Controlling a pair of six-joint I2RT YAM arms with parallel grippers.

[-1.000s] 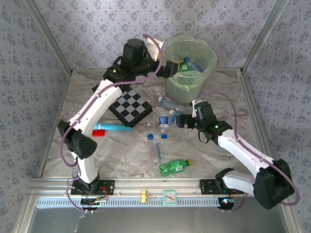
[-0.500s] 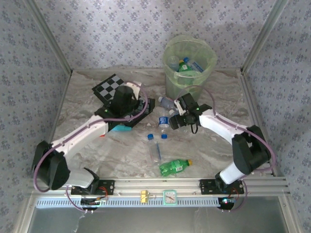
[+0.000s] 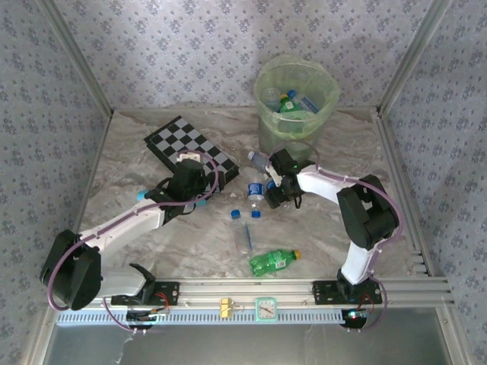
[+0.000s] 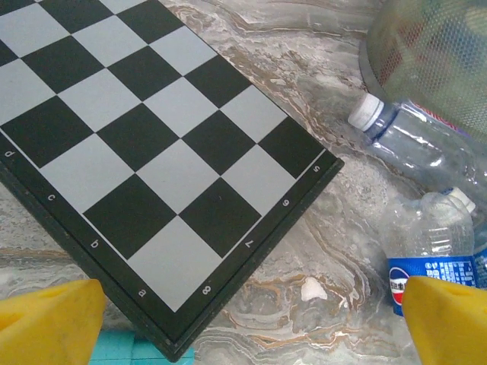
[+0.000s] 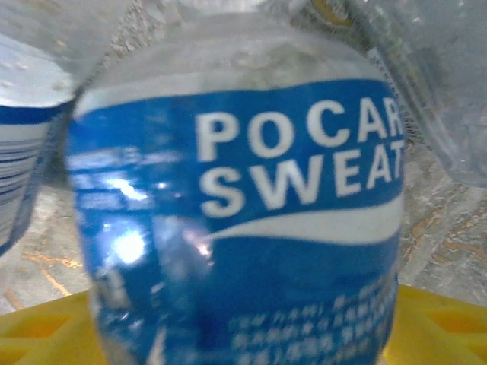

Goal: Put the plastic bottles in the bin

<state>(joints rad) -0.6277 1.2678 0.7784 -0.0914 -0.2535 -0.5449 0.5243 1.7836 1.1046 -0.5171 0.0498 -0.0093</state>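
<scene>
Already some plastic bottles (image 3: 293, 103) lie in the bin (image 3: 304, 133); several wait on the worktop (image 3: 358, 144). Left pincer (image 4: 247, 323) gapes empty; right pincer (image 5: 243, 327) straddles one, grip unclear

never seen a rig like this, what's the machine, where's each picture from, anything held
Two white robot arms are bolted to a marbled table. The wide picture is from a fixed camera above and behind them; each close-up is from a wrist camera. On it lie a black-and-white checkered board, a green plastic bottle with a yellow cap, and clear blue-labelled bottles beside a round pale yellow-green bin holding more. The left arm's yellow fingers are open, empty. The right arm's fingers flank a clear bottle labelled Pocari Sweat; whether they grip it is unclear.
</scene>
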